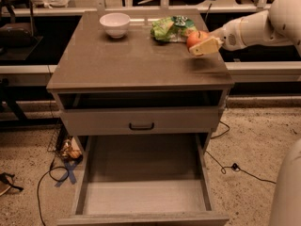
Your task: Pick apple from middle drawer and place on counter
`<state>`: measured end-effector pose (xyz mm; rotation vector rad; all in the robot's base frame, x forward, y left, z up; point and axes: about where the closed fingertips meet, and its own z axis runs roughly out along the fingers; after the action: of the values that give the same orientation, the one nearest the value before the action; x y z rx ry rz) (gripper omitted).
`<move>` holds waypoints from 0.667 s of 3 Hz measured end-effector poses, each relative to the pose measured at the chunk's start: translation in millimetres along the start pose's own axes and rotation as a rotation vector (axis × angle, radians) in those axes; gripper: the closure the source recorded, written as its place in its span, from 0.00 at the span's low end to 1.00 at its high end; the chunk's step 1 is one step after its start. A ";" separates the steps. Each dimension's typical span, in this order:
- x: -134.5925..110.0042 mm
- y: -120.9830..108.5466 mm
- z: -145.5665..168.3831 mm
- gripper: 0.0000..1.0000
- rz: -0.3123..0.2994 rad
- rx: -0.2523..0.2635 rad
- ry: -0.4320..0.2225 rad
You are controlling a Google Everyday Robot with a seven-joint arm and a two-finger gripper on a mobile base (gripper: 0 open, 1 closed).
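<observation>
The gripper (200, 43) reaches in from the right on a white arm (256, 28) and is clamped on the apple (194, 36). One pale yellowish finger (207, 46) lies along the fruit's lower right side, while the other finger is hidden behind it. The apple, red-orange with a lighter patch, sits in the grip over the right rear part of the counter (131, 62). A soft shadow falls on the slab just below and a little toward the front of the gripper; whether the fruit touches the surface cannot be told. Just to the gripper's left, close beside the apple, lies a green-and-yellow snack bag (170, 28) on the counter. Farther to the left of the gripper, past the bag, stands a white bowl (115, 24) near the back edge. Below the gripper and to its left, under the counter's front edge, is a dark gap, and under that a shut drawer (94, 121) with a small black handle (141, 126). Lower still, well below the gripper, the open drawer (141, 197) is pulled out toward the camera, with its flat grey floor bare. A dark cable (235, 167) trails over the speckled floor below the gripper, to the right of the cabinet.
</observation>
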<state>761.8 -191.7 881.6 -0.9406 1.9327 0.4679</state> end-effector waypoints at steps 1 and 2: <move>7.0 -1.5 18.0 1.00 0.010 -0.020 0.035; 14.8 -2.4 31.5 1.00 0.017 -0.031 0.063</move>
<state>777.1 -179.3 852.8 -0.9697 1.9965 0.4844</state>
